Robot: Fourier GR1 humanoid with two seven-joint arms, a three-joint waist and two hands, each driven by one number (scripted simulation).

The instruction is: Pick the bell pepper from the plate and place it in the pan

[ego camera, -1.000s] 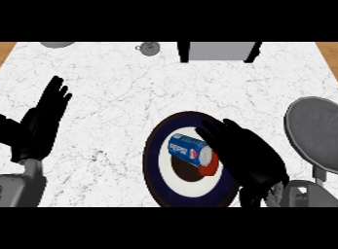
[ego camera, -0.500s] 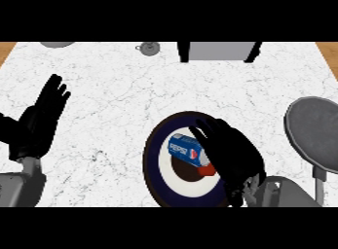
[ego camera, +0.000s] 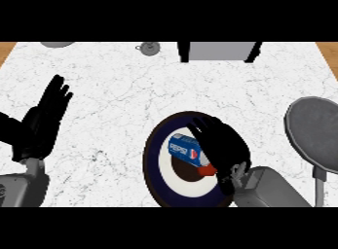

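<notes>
A round plate [ego camera: 160, 172] with a dark blue rim, a white ring and a dark centre lies on the marble counter at the lower middle. A red bell pepper shows on it, partly hidden. A blue Pepsi can [ego camera: 184, 149] lies there on its side. My right hand [ego camera: 223, 142] lies over the can's right side, with its fingers extended over the can and hiding part of it. The grey pan [ego camera: 322, 133] sits at the right edge, its handle pointing toward me. My left hand [ego camera: 42, 121] rests open at the left, fingers up.
A grey box-like appliance [ego camera: 218, 51] stands at the back edge. Beside it is a small grey object [ego camera: 150, 47], and a grey rounded thing [ego camera: 56, 44] lies at the back left. Bare marble stretches between my left hand and the plate.
My right hand has slid left from beside the can onto it, and its fingers are still open. The can, plate, pan and left hand have not moved.
</notes>
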